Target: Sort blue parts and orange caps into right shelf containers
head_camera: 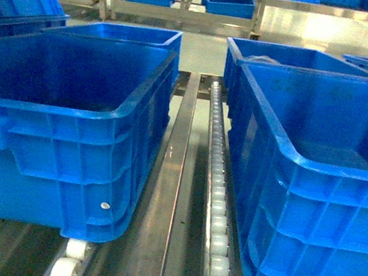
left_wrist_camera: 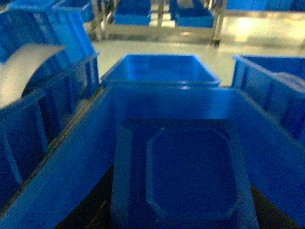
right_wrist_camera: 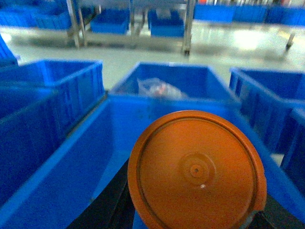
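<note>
The right wrist view is filled by a round orange plastic cap [right_wrist_camera: 196,171] with a raised rim and a small centre boss, sitting at the dark right gripper [right_wrist_camera: 190,224]. The gripper seems to be grasping it, though the fingers are hidden behind the disc. The cap hangs in front of a large bright-blue ribbed plastic bin [right_wrist_camera: 71,162], short of its near edge.

In the left wrist view a dark-blue rectangular plastic part [left_wrist_camera: 186,174] with an octagonal recessed panel sits at the left gripper [left_wrist_camera: 181,226], apparently held too, in front of another large blue bin [left_wrist_camera: 66,167].

Neither arm shows in the head view, only two front bins [head_camera: 70,115] [head_camera: 314,190] on the roller-track shelf [head_camera: 214,238].

Judging from this, both pieces are in the placing stage. The next move calls for tossing each piece into its bin, clear of the walls, opening the fingers while the hands move.
</note>
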Controlling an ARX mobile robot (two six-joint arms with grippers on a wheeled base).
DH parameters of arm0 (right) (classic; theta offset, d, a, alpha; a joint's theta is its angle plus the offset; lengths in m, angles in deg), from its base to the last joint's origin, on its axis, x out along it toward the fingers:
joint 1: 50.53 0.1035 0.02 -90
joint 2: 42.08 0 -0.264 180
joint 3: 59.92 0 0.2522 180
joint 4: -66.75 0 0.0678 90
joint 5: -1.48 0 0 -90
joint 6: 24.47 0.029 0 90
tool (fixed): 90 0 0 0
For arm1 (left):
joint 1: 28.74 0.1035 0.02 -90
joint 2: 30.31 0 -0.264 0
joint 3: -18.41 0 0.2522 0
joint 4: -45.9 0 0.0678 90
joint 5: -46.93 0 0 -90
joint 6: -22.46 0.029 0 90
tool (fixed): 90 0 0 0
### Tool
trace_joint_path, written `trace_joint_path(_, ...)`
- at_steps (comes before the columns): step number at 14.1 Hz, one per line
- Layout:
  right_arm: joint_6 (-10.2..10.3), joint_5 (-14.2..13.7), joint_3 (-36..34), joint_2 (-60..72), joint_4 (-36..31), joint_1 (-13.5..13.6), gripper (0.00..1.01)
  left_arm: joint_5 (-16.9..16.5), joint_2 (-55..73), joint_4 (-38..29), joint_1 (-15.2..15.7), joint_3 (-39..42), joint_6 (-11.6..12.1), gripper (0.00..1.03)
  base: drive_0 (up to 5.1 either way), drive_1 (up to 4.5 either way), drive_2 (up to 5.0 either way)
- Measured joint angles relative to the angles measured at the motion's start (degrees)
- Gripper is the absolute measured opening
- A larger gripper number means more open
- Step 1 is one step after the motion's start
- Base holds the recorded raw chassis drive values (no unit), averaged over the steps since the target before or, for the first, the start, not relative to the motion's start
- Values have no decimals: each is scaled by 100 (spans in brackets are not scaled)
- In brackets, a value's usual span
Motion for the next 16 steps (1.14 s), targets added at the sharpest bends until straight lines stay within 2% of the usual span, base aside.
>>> trace_joint_path(2,122,-105,1040,1690,516,-2,44,260,1469,328,22,-1034,-208,43,0,0,0)
trace_joint_path(3,170,-138,1469,2164,627,-2,44,264,1727,527,9,-1440,-330,43,0,0,0)
trace_joint_path(4,164,-232,1703,2356,654,0,52,271,1775,527,-28,-1641,-413,46,0,0,0)
trace_joint_path(5,166,-306,1805,2398,730,2,65,262,1764,452,-76,-1768,-411,61,0,0,0)
trace_joint_path(7,184,-326,1827,2400,693,0,89,170,1762,494,-98,-1792,-400,83,0,0,0)
trace_joint_path(8,181,-278,1840,2422,658,-2,99,164,1773,492,-96,-1792,-391,100,0,0,0)
trace_joint_path(10,157,-245,1864,2422,623,-7,98,142,1770,496,-79,-1792,-385,98,0,0,0)
trace_joint_path(11,157,-365,1862,2417,584,-7,98,310,1655,444,-96,-1703,-356,98,0,0,0)
trace_joint_path(13,162,-361,1827,2393,396,-28,97,437,1390,343,-101,-1547,-354,98,0,0,0)
trace_joint_path(14,162,-219,1451,2299,-487,-96,85,293,1381,-284,-118,-1362,-260,89,0,0,0)
trace_joint_path(15,160,-212,831,1956,-922,-118,70,358,1093,-662,-238,-772,-208,74,0,0,0)
trace_joint_path(16,160,-212,393,1663,-1062,-118,57,323,785,-804,-313,-260,-197,62,0,0,0)
